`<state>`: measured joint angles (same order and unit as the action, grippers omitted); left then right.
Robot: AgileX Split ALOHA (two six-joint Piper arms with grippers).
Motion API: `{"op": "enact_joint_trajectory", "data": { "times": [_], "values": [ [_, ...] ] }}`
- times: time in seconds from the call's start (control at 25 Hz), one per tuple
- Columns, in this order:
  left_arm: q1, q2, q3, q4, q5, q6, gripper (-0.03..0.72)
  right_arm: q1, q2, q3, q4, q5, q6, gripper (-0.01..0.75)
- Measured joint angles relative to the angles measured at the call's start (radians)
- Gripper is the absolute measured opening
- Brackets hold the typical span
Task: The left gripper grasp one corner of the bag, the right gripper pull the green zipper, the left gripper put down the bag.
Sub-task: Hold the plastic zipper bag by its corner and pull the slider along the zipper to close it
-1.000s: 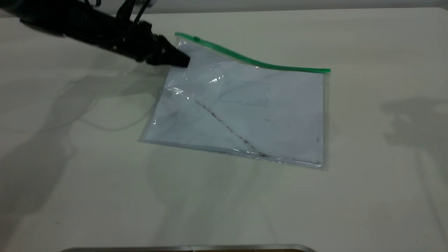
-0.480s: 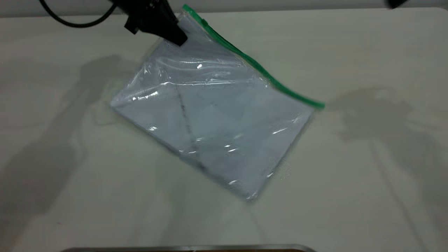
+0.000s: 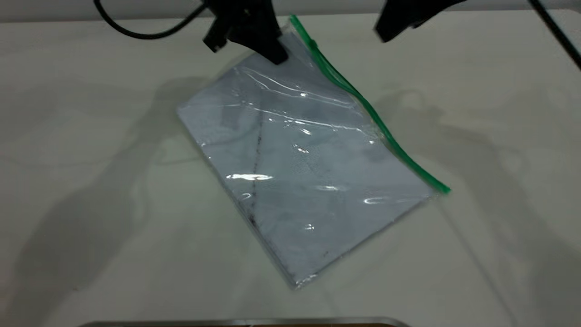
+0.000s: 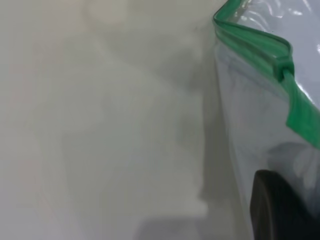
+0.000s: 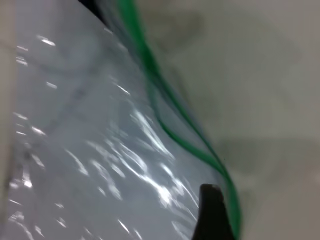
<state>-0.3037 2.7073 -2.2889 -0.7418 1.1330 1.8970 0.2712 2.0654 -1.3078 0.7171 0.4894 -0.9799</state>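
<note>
Exterior view first: the table [image 3: 91, 254] is pretty bare, just soft shadows on it, a black cable [image 3: 136, 32] looping along the far edge on the left side, and a thin metal strip [image 3: 245, 322] right at the near edge. Nothing sits between the two arms and the bag [image 3: 308, 172], so there's no real obstacle here. One bag, one green zipper [image 3: 376, 125], two grippers. The left gripper [image 3: 272, 52] is up near the middle of the far edge, clamped shut on the bag's far corner just beside the zipper end, so that corner is held up and the rest of the bag slopes down toward the table's centre. The bag's long axis runs diagonally, from the far edge down toward the near right, with the lowest corner pointing at the near edge. The zipper runs along the long edge that faces the right side of the table. There's a dark smudge line [image 3: 256, 163] across the plastic and lots of glare on the wrinkles. The right gripper [image 3: 399, 25] hangs by the far edge, right of the zipper's upper end and apart from it; I honestly can't tell how wide its jaws are. In the left wrist view you can see the little slider [image 4: 286, 70] sitting close to the held corner, with one dark fingertip [image 4: 275, 210] pressed on the plastic. The right wrist view is blurry, showing the green strip [image 5: 170, 125] curving past one fingertip [image 5: 212, 215].
</note>
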Motion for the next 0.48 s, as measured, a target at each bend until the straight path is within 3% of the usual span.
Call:
{"op": "enact_joint_trajectory", "data": {
  "times": [0.28,0.48],
  "values": [
    [-0.034,0.001,0.0,-0.022,-0.035,0.024,0.051,0.0,0.076,-0.043,0.306,0.063,-0.316,0.578],
    [-0.045,0.001,0.0,-0.052,-0.05,0.046,0.051,0.0,0.11,-0.044,0.391,0.074,-0.396,0.578]
  ]
}}
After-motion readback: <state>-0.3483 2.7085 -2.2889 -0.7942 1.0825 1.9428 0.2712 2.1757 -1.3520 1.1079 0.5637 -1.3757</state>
